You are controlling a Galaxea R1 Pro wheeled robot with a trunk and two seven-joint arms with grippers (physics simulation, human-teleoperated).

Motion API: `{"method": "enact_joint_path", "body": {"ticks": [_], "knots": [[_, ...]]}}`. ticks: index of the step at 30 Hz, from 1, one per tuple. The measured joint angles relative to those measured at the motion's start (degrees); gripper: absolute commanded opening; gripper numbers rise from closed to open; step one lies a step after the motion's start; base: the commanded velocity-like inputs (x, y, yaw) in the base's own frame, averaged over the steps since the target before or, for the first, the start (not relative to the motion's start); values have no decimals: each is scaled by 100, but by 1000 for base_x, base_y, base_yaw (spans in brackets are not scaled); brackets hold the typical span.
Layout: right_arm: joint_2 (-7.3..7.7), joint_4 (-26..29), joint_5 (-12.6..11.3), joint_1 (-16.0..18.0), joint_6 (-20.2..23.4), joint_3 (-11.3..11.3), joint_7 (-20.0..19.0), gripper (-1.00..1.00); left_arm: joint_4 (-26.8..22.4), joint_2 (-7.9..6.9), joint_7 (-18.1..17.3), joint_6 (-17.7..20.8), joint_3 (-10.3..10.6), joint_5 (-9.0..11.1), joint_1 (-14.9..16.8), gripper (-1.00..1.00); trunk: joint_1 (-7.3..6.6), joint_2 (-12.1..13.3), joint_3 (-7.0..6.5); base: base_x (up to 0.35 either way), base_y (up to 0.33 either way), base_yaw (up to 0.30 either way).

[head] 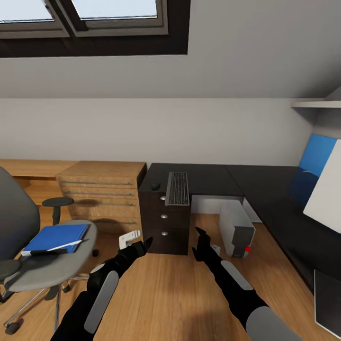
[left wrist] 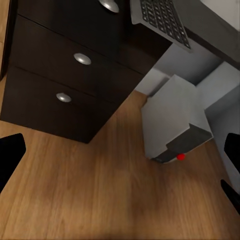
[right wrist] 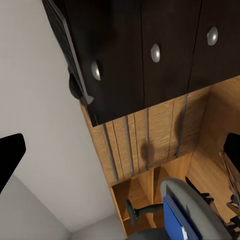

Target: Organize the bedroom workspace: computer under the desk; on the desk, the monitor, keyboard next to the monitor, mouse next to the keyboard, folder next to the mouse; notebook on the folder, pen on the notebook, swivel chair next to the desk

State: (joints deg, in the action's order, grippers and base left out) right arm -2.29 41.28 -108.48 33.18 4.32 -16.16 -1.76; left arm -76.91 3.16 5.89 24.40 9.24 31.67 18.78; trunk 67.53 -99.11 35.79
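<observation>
Both arms are glossy black with rounded, jointed segments, and each carries a long, smooth grey panel set into the upper side of the forearm behind the wrist, with a second grey panel further back toward the elbow. The left gripper [head: 143, 245] and the right gripper [head: 201, 242] are matte black, each with a pale bracket attached and ending in two slim, pointed fingers that taper to narrow tips. Seen from the wrist cameras, the fingers [left wrist: 11, 156] are plain black wedges with no markings, screws or cables visible on them.
</observation>
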Motion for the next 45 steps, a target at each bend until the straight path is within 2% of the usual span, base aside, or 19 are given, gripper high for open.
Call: {"method": "enact_joint_path", "body": {"ticks": [10,14,16,17,19,20,24,26,29,33,38,39,40,41,42,43,45], "knots": [[-2,-19,26,0,-84,-15,0,100,84,15,23,-4,22,-20,0,100,-220,401,-180,0,0,0],[-7,-43,298,0,-374,-113,0,100,174,29,157,-6,39,-30,0,100,-308,562,-251,0,0,0],[-14,-99,660,-1,-686,-237,0,100,199,33,324,-10,116,-35,0,100,-352,642,-287,0,0,0],[-18,-163,947,-2,-945,-336,1,100,208,33,496,-17,215,-41,0,100,-373,682,-305,0,0,0],[-19,-242,1254,-2,-1251,-437,0,100,212,31,730,-20,330,-46,-1,100,-417,762,-341,0,0,0],[-20,-332,1541,-2,-1537,-507,1,100,216,30,998,-26,419,-40,-1,100,-439,802,-359,0,0,0],[-21,-601,2119,-2,-2069,-587,-5,100,292,23,1625,-39,538,-22,-1,100,-527,963,-431,0,0,0],[-21,-830,2332,-3,-2222,-610,-7,100,404,11,1834,-45,563,-13,-1,100,-571,1043,-467,0,0,0],[-22,-1196,2510,-3,-2322,-628,-12,100,639,1,1983,-54,577,-7,-1,100,-637,1164,-520,0,0,0],[-26,-1705,2785,-3,-2381,-678,-19,100,1075,-4,2058,-106,586,-30,-1,100,-725,1324,-592,0,0,0],[-57,-2407,3572,-2,-2498,-813,-22,100,1808,4,2072,-611,593,-16,-1,100,-835,1525,-682,0,0,0],[-99,-2665,3881,-3,-2572,-857,-20,100,2122,15,2069,-833,607,-12,-2,100,-857,1565,-700,0,0,0],[-125,-2807,4057,-2,-2628,-877,-19,100,2311,22,2067,-954,628,-13,-1,100,-879,1605,-718,0,0,0],[-178,-3074,4379,-2,-2771,-901,-18,100,2670,31,2064,-1192,697,-7,-2,100,-900,1645,-735,0,0,0],[-206,-3204,4549,-2,-2865,-913,-17,100,2865,38,2062,-1325,753,-8,-1,100,-923,1685,-754,0,0,0],[-252,-3431,4842,-2,-3068,-922,-16,100,3206,53,2061,-1589,893,-1,-2,100,-944,1725,-771,0,0,0],[-299,-3717,5189,-2,-3344,-929,-16,100,3646,73,2061,-2023,1125,6,-1,100,-989,1805,-808,0,0,0]]}}
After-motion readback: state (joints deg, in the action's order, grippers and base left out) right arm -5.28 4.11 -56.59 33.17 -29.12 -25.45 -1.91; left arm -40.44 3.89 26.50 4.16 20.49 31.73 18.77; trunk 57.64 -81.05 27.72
